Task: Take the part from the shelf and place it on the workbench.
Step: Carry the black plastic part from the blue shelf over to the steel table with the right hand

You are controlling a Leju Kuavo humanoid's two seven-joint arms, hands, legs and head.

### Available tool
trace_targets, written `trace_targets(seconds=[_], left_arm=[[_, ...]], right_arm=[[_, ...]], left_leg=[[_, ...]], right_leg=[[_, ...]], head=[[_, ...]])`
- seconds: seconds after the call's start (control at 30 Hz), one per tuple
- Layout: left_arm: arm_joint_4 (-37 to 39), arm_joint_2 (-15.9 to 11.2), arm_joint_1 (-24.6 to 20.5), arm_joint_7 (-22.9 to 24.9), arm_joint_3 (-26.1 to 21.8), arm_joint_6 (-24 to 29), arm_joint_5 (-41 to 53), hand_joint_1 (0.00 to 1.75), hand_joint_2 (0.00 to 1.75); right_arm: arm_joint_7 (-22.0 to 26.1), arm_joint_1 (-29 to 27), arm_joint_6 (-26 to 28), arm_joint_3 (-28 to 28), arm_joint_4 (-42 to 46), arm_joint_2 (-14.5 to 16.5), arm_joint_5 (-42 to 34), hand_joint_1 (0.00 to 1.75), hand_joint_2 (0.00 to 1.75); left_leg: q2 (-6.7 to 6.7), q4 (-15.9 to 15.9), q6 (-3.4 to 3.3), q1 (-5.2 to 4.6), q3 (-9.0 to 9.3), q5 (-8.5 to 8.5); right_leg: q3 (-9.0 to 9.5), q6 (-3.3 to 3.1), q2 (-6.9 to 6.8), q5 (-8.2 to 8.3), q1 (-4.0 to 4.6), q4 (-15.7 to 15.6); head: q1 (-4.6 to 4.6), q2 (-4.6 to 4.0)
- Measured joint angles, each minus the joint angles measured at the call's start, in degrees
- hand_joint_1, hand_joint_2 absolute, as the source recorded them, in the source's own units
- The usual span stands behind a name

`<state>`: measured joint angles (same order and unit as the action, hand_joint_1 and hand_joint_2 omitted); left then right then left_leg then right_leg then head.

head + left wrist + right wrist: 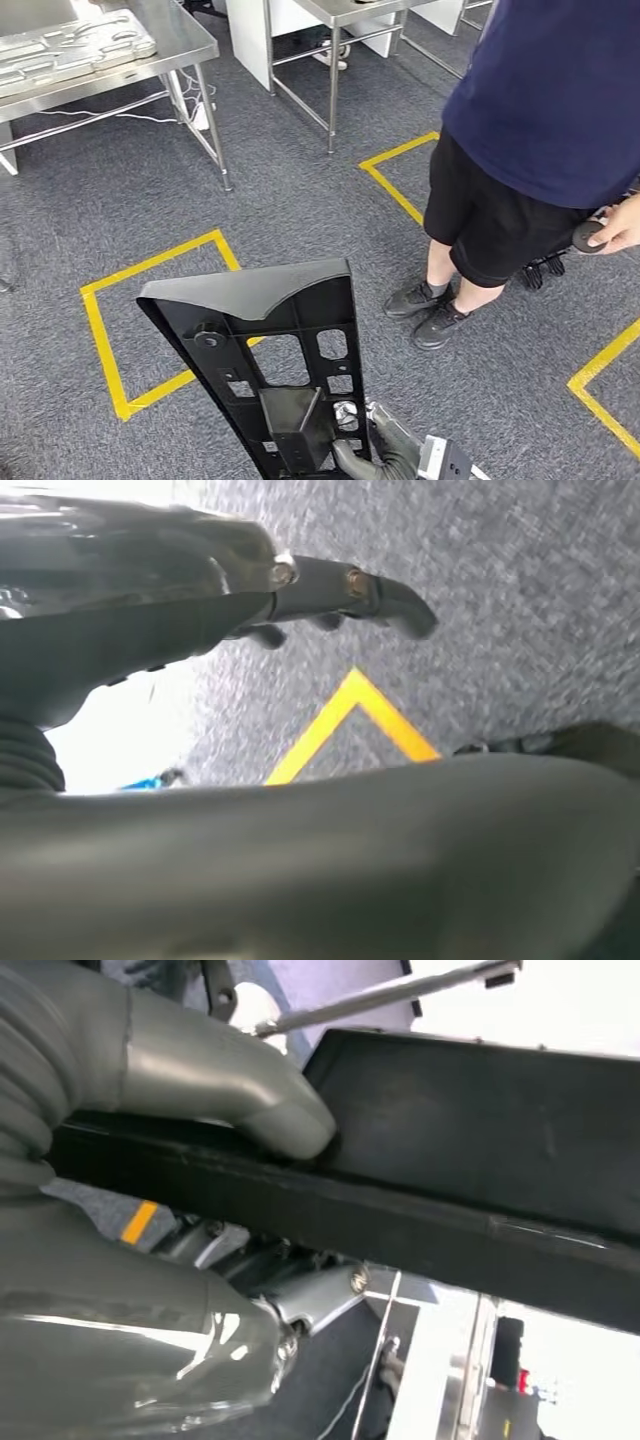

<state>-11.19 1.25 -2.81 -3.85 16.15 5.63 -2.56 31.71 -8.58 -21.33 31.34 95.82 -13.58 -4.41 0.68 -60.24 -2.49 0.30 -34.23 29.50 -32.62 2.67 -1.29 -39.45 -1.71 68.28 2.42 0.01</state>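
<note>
Black part (264,350) gripped by right hand (377,450).

Grey carpet (302,190) is marked with yellow tape: a square outline (102,330) at the left, a corner (392,170) beside the person's feet, another line (604,385) at the right. A person in a navy top (551,90), black shorts (483,220) and black shoes (423,310) is seen standing at the right, one hand (620,225) on a dark round object. A steel table (181,45) bearing a pressed metal panel (68,50) stands upper left, with a second steel table (332,15) behind.
</note>
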Motion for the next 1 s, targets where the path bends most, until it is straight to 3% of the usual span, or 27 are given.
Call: trace_targets(seconds=[0.03, 0.07, 0.1, 0.17, 0.23, 0.3, 0.37, 0.43, 0.5, 0.57, 0.6, 0.67, 0.73, 0.8, 0.87, 0.93, 1.0], left_arm=[[0.00, 0.00, -0.05, 0.00, 0.00, -0.04, 0.00, 0.00, 1.75], [0.00, 0.00, -0.01, 0.02, 0.00, -0.08, 0.00, 0.00, 1.75], [0.00, 0.00, 0.06, 0.03, 0.00, -0.12, 0.01, 0.00, 1.75], [0.00, 0.00, 0.15, 0.07, 0.00, -0.13, 0.01, 0.00, 1.75], [0.00, 0.04, 0.08, 0.07, 0.00, -0.14, 0.02, 0.00, 1.75], [0.01, 0.09, 0.13, 0.09, 0.00, -0.15, 0.03, 0.00, 1.75], [0.03, 0.05, 0.37, 0.10, 0.00, -0.15, 0.10, 0.00, 1.75], [0.04, 0.03, 0.43, 0.11, 0.00, -0.15, 0.17, 0.00, 1.75], [0.04, 0.02, 0.24, 0.11, 0.00, -0.15, 0.18, 0.00, 1.75], [0.04, 0.00, 0.19, 0.13, 0.00, -0.15, 0.18, 0.00, 1.75], [0.04, 0.00, 0.28, 0.16, 0.00, -0.15, 0.18, 0.00, 1.75], [0.04, 0.00, 0.48, 0.21, 0.00, -0.15, 0.18, 0.00, 1.75], [0.04, 0.00, 0.43, 0.22, 0.00, -0.15, 0.18, 0.00, 1.75], [0.04, 0.00, 0.29, 0.22, 0.00, -0.15, 0.18, 0.00, 1.75], [0.04, 0.00, 0.39, 0.25, 0.00, -0.15, 0.18, 0.00, 1.75], [0.04, 0.01, 0.50, 0.26, 0.00, -0.15, 0.19, 0.00, 1.75], [0.04, 0.01, 0.31, 0.22, 0.00, -0.21, 0.20, 0.00, 1.75]], right_arm=[[-0.03, -0.29, 0.05, 0.00, 0.01, -0.02, 0.03, 1.75, 1.75], [-0.04, -0.55, 0.11, 0.01, 0.01, -0.03, 0.05, 1.75, 1.75], [-0.05, -0.74, 0.15, 0.01, 0.02, -0.04, 0.07, 1.75, 1.75], [-0.07, -0.99, 0.23, 0.02, 0.06, -0.04, 0.09, 1.75, 1.75], [-0.10, -1.19, 0.26, 0.02, 0.14, -0.06, 0.08, 1.75, 1.75], [-0.15, -1.34, 0.26, 0.02, 0.30, -0.10, 0.07, 1.75, 1.75], [-0.19, -1.38, 0.29, 0.02, 0.55, -0.09, 0.02, 1.75, 1.75], [-0.21, -1.40, 0.35, 0.02, 0.79, -0.03, -0.08, 1.75, 1.75], [-0.22, -1.57, 0.40, 0.02, 0.90, -0.01, -0.17, 1.75, 1.75], [-0.30, -1.77, 0.48, 0.03, 0.92, -0.01, -0.24, 1.75, 1.75], [-0.34, -1.83, 0.55, 0.03, 0.92, 0.00, -0.28, 1.75, 1.75], [-0.42, -1.92, 0.73, 0.04, 0.94, 0.01, -0.38, 1.75, 1.75], [-0.44, -2.01, 0.94, 0.03, 1.00, 0.01, -0.49, 1.75, 1.75], [-0.47, -2.06, 1.10, 0.02, 1.08, 0.01, -0.61, 1.75, 1.75], [-0.49, -2.05, 1.15, 0.03, 1.25, 0.01, -0.66, 1.75, 1.75], [-0.49, -1.99, 1.16, 0.04, 1.45, -0.01, -0.68, 1.75, 1.75], [-0.51, -2.11, 1.22, 0.04, 1.48, -0.04, -0.78, 1.75, 1.75]], left_leg=[[-0.74, -0.01, -0.16, -0.08, 0.06, 0.07], [-1.50, -0.01, -0.24, -0.18, 0.18, 0.13], [-2.28, -0.02, -0.31, -0.27, 0.33, 0.19], [-3.91, -0.03, -0.27, -0.36, 0.75, 0.36], [-5.35, -0.18, 0.03, -0.48, 0.86, 0.58], [-6.52, -0.18, 0.58, -0.38, 0.63, 0.63], [-7.14, -0.10, 1.23, -0.27, 0.52, 0.66], [-5.10, -1.85, 1.88, -0.39, -0.24, 1.94], [-2.29, -7.83, 2.54, -0.21, -3.17, 5.10], [-1.47, -14.26, 3.07, 0.17, -6.48, 7.25], [-1.32, -15.00, 3.24, 0.33, -6.93, 6.78], [-0.56, -9.94, 3.28, 0.51, -4.56, 3.08], [1.96, -3.18, 2.77, 0.09, -1.32, 0.41], [3.55, -0.83, 1.90, -0.53, -0.40, 0.33], [2.67, -0.54, 1.03, -0.64, -0.47, 0.33], [1.59, -0.10, 0.23, -0.37, -0.12, 0.17], [0.40, 0.13, -0.35, -0.23, 0.12, 0.14]], right_leg=[[-2.14, -0.11, 0.62, -1.24, 0.12, 3.74], [-3.75, -0.21, 0.89, -1.46, 0.25, 6.10], [-4.44, -0.36, 1.02, -0.44, 0.36, 6.35], [-2.91, -0.82, 1.90, 4.34, 0.50, 0.61], [-0.58, -1.25, 4.23, 7.74, 0.52, -6.07], [0.20, -1.48, 5.40, 8.06, 0.63, -8.24], [0.47, -1.82, 4.33, 8.12, 0.56, -8.65], [0.82, -2.32, 2.93, 8.15, 0.25, -9.00], [1.12, -2.64, 1.31, 7.90, 0.17, -9.09], [1.43, -2.66, -0.36, 7.53, 0.18, -9.08], [1.65, -2.59, -1.10, 7.32, 0.16, -9.08], [2.36, -2.34, -2.43, 6.80, 0.11, -9.08], [3.05, -1.83, -3.54, 6.23, 0.26, -9.08], [3.46, -1.21, -4.59, 5.86, 0.53, -9.20], [3.98, -0.57, -5.43, 5.62, 0.54, -9.53], [3.86, -0.11, -3.42, 4.37, 0.39, -8.32], [1.02, -0.07, -0.22, 1.19, 0.35, -2.39]], head=[[-0.02, 0.00], [-0.02, 0.00], [-0.01, 0.00], [-0.02, -0.01], [-0.02, 0.00], [-0.01, 0.00], [0.02, -0.01], [0.12, -0.01], [0.21, -0.01], [0.21, -0.01], [0.21, -0.01], [0.21, -0.01], [0.21, 0.00], [0.18, 0.00], [0.18, -0.01], [0.17, -0.01], [0.10, -0.01]])
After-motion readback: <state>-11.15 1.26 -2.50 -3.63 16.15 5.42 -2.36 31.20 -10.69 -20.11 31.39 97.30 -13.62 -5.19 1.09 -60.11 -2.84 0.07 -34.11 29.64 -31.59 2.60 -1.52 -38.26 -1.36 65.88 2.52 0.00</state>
